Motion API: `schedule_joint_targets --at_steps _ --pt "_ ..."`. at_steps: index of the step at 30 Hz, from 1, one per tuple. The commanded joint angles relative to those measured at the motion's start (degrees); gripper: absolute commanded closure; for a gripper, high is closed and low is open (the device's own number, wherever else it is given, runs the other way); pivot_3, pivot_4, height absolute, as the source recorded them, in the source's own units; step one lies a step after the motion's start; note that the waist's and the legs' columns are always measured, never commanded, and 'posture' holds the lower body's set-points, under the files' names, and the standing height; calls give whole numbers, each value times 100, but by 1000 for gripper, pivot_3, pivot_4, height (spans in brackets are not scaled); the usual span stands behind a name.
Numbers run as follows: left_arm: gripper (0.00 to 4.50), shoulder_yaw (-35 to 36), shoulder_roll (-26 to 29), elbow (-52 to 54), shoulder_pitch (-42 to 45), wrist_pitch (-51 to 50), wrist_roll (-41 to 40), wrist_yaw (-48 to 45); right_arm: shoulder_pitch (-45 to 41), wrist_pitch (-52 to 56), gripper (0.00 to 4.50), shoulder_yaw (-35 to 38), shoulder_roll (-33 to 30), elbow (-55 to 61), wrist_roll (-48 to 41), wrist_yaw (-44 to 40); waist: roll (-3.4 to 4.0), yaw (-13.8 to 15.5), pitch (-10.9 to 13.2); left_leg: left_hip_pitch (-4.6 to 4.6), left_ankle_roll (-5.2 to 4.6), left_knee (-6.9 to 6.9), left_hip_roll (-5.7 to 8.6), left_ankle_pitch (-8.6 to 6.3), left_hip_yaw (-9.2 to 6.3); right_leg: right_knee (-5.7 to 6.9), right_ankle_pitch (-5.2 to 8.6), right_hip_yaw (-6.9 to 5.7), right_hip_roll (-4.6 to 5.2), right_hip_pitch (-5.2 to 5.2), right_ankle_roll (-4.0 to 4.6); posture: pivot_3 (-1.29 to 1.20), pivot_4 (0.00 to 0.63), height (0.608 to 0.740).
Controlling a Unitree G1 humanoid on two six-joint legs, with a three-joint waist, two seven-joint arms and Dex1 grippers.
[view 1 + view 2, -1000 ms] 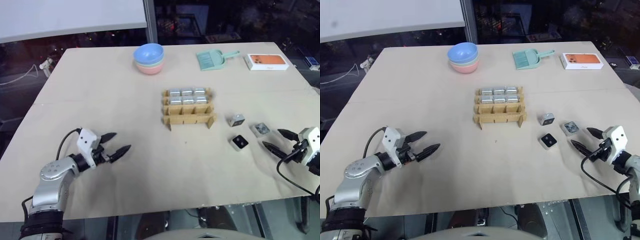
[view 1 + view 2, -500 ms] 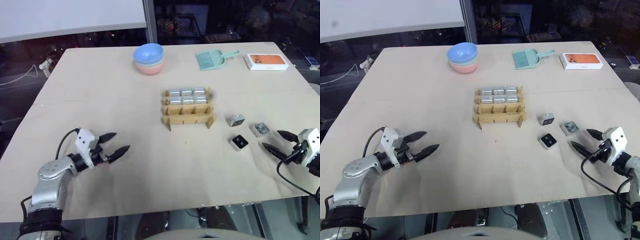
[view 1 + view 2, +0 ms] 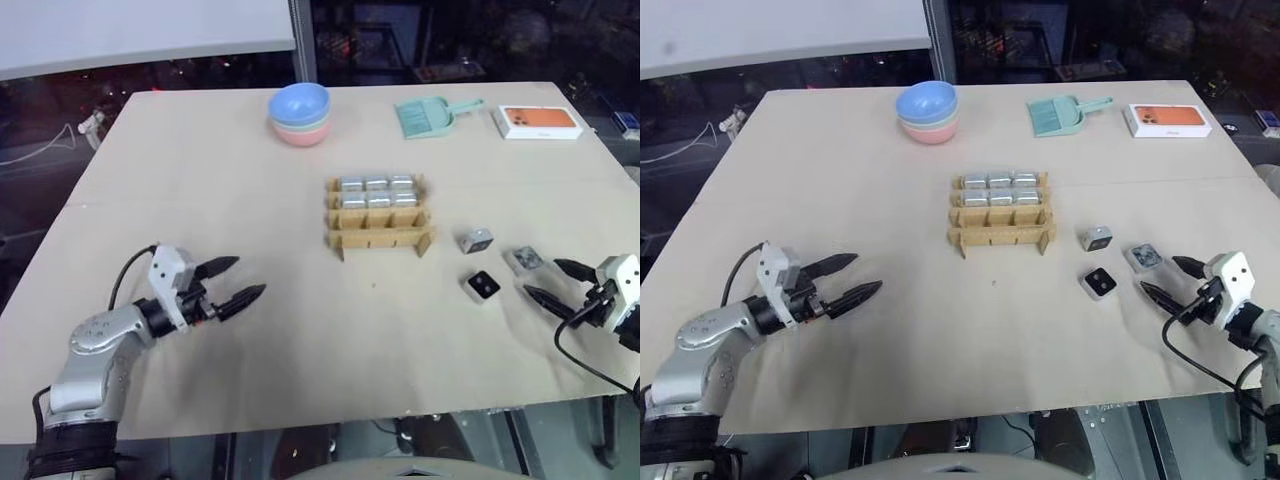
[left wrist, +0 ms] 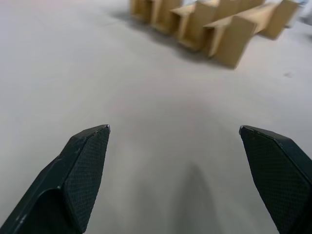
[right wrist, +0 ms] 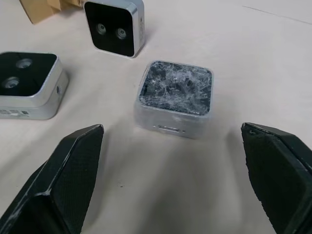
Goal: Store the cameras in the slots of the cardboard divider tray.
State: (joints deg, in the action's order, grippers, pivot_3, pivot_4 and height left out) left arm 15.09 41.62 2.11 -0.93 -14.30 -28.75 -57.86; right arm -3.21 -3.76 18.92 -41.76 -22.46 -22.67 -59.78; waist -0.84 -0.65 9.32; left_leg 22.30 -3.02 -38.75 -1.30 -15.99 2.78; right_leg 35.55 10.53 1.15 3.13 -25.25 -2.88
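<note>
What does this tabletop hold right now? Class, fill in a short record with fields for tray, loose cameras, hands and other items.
Tray: cardboard divider tray at mid-table; six cameras fill its two far rows, near row empty.
Loose cameras: three on the table right of the tray,.
Left hand: open, holding nothing.
Right hand: open, facing the wrapped camera.
Other items: stacked bowls, dustpan, white-and-orange box.

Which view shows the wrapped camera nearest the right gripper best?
The right wrist view: the wrapped camera lies large between the open fingers, its crinkled cover plain. The eye views show it as a small grey square ahead of the right gripper.
</note>
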Motion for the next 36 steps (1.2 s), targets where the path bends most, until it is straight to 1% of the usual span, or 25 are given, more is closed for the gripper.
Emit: schedule_joint_targets --at_steps 1,3,7,10,12,14,20,21,22,24,26,32,34,36 --pt "75 -34 172 726 145 -395 -293 -86 29 219 0 76 -16 390 -80 130 0 0 1 1 0 0 0 0 1 0 0 0 0 -1 0 0 150 740" --pt "75 -57 251 1054 252 -680 -511 -166 27 432 0 38 45 536 78 540 -2 1 2 12 0 -1 0 0 -1 0 0 0 -1 -9 -1 0 150 740" --pt "75 6 552 1566 421 -1319 -1209 -591 127 1073 0 19 282 1105 -125 923 -2 -6 3 20 0 -1 1 1 -2 1 -1 0 -4 -16 0 0 150 740" --pt "75 126 754 1781 810 -1780 -1802 -692 190 1544 0 15 470 1487 -99 1393 -2 -4 3 38 0 -1 1 1 -3 5 -3 1 -8 -36 3 0 150 740" --pt "75 121 910 1876 1073 -1951 -1975 -757 180 1726 0 -28 576 1684 -57 1610 -2 -1 3 39 0 -2 3 2 -2 6 -1 2 -9 -36 -1 0 150 740" --pt "75 68 1034 1964 1292 -2137 -2148 -827 95 1669 0 -59 691 1744 39 1804 -3 -5 3 39 0 -5 6 2 -1 7 0 3 -10 -35 -2 0 150 740" --pt "75 -174 1047 2122 1561 -2348 -2264 -842 61 1526 0 -17 857 1750 122 2015 -3 -11 4 39 1 -5 14 2 0 7 0 7 -15 -36 -3 0 150 740" --pt "0 -199 1055 2118 1573 -2352 -2242 -848 77 1450 519 -6 871 1760 155 2041 -3 -11 4 39 1 -5 14 2 -1 7 0 7 -16 -35 -3 0 150 740" --pt "0 -213 1062 2105 1583 -2341 -2217 -856 90 1415 788 2 880 1773 171 2062 -3 -12 4 39 1 -5 14 2 0 7 0 7 -17 -36 -2 0 150 740" --pt "0 -223 1051 2064 1625 -2372 -2227 -853 129 1377 1862 8 856 1796 192 2053 -3 -11 4 39 1 -5 15 2 0 7 0 8 -18 -36 -3 0 150 740" --pt "0 -242 1035 2021 1660 -2377 -2205 -866 159 1369 2611 6 845 1816 191 2044 -3 -11 4 39 1 -6 15 2 0 7 0 8 -20 -35 -3 0 150 740" --pt "0 -272 919 1955 1766 -2443 -2294 -786 244 997 2618 -156 747 1942 402 1882 -3 -10 4 38 1 -6 17 3 1 7 -1 10 -20 -35 -2 0 150 740" --pt "0 -288 792 1905 1830 -2559 -2379 -596 179 762 2618 -322 661 2136 582 1776 -3 -12 4 38 2 -6 17 3 0 8 -1 10 -20 -35 -2 0 150 740" --pt "0 -343 540 1822 1918 -2725 -2444 -242 -15 491 2618 -529 596 2409 731 1664 -3 -22 4 38 1 -12 17 3 1 12 -1 12 -21 -35 -4 0 150 740"
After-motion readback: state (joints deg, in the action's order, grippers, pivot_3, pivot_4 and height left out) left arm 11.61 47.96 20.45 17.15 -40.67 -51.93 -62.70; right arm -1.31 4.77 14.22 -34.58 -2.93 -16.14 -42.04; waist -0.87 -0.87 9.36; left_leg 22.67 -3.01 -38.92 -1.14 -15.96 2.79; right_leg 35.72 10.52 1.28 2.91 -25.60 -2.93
